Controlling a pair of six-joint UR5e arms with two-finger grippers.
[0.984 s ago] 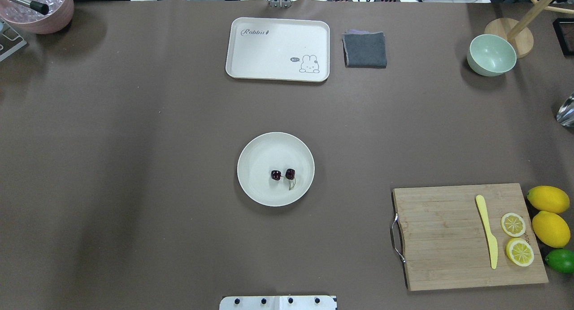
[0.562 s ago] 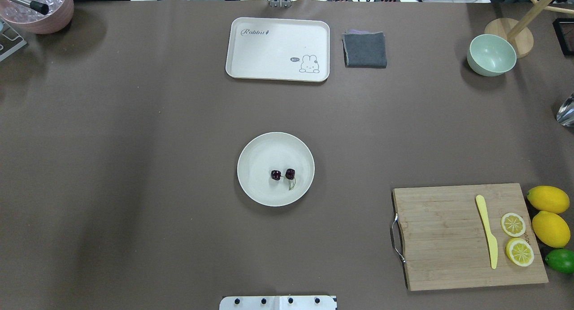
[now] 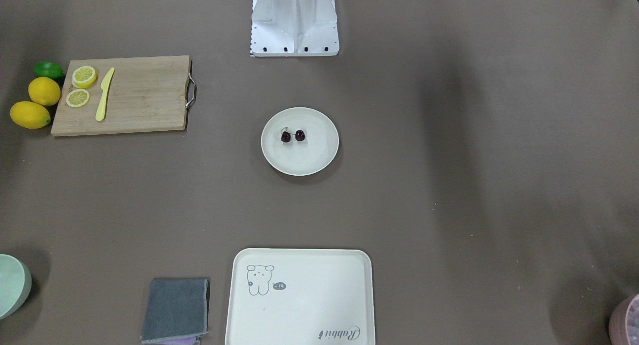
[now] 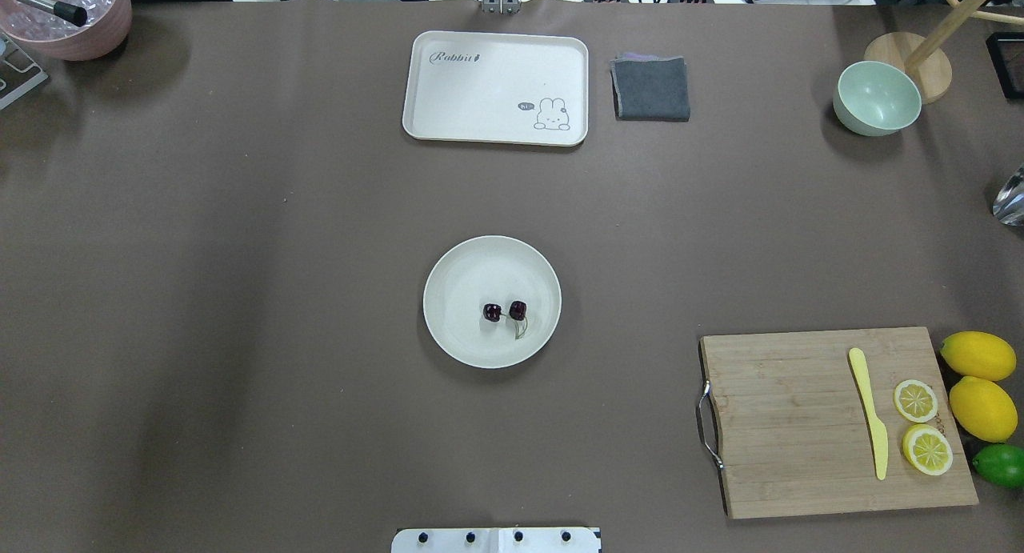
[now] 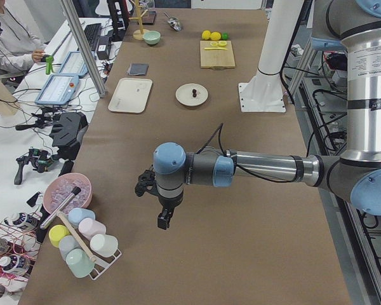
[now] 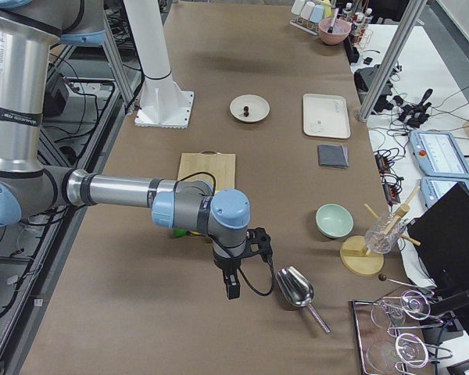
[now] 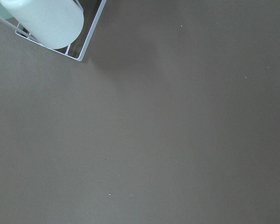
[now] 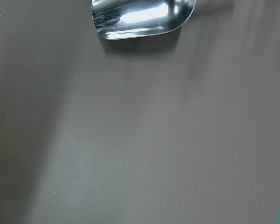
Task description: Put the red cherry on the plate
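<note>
The red cherry (image 4: 504,311), a pair of dark round fruits joined by a thin stem, lies inside the cream-white plate (image 4: 453,274) at the table's centre, slightly toward the robot's side. The front-facing view shows the cherry (image 3: 292,136) resting in the plate (image 3: 304,161) with nothing touching it. My left gripper (image 5: 164,219) hangs over bare table far off at the left end, near the cup rack. My right gripper (image 6: 232,287) hangs at the right end beside a metal scoop. Whether either gripper is open or shut, I cannot tell.
A rabbit tray (image 4: 496,87) and a grey cloth (image 4: 651,88) lie at the far edge, and a mint bowl (image 4: 877,98) sits far right. The cutting board (image 4: 800,425) with a yellow knife, lemon slices and lemons (image 4: 978,381) is near right. Metal scoop (image 6: 295,287); cup rack (image 5: 82,244).
</note>
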